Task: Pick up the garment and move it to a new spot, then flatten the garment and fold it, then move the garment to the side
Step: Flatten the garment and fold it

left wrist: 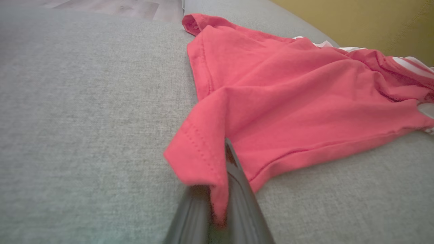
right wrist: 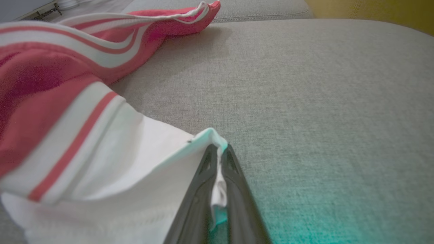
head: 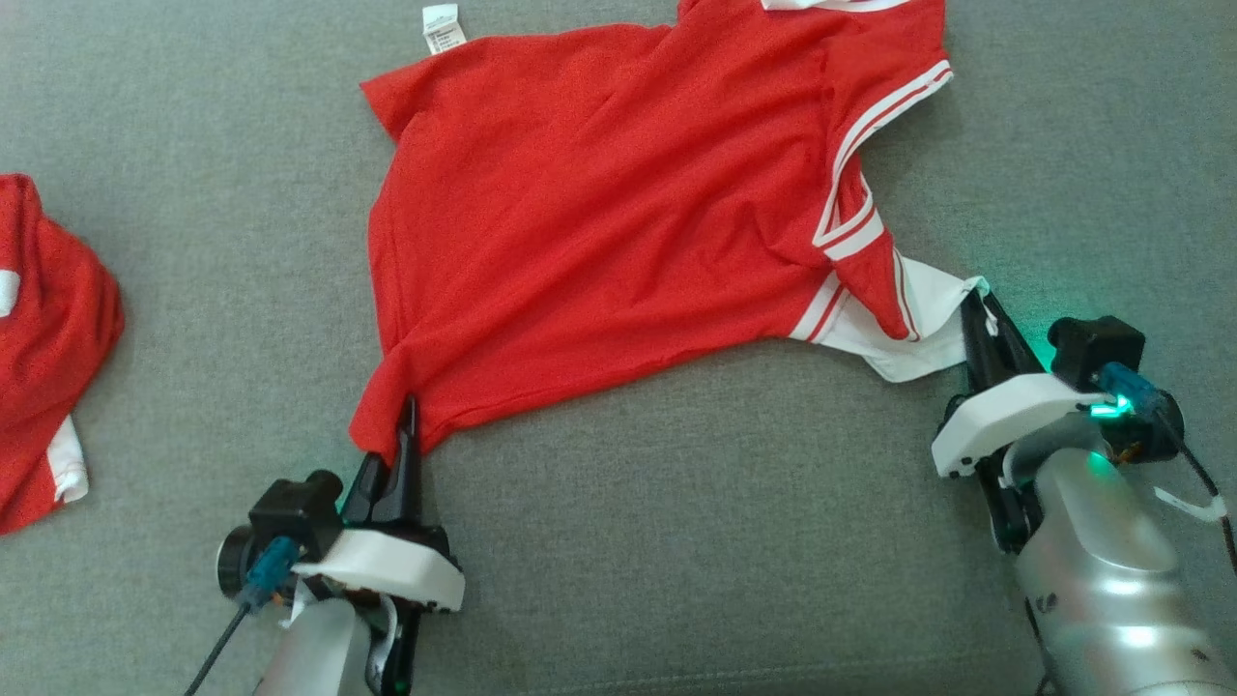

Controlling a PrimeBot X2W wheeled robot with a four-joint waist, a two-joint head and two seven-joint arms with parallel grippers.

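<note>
Red short-sleeved shirt with white stripes lay spread on a grey woven fabric surface, left gripper was clamped on its red hem corner, right gripper was closing on its white edge, second crumpled red garment sat well apart at the far left.

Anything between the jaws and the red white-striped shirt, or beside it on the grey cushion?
Nothing between: left jaws pinch and right jaws are closing on the red white-striped shirt. A second red garment lies apart, left on the grey cushion.
</note>
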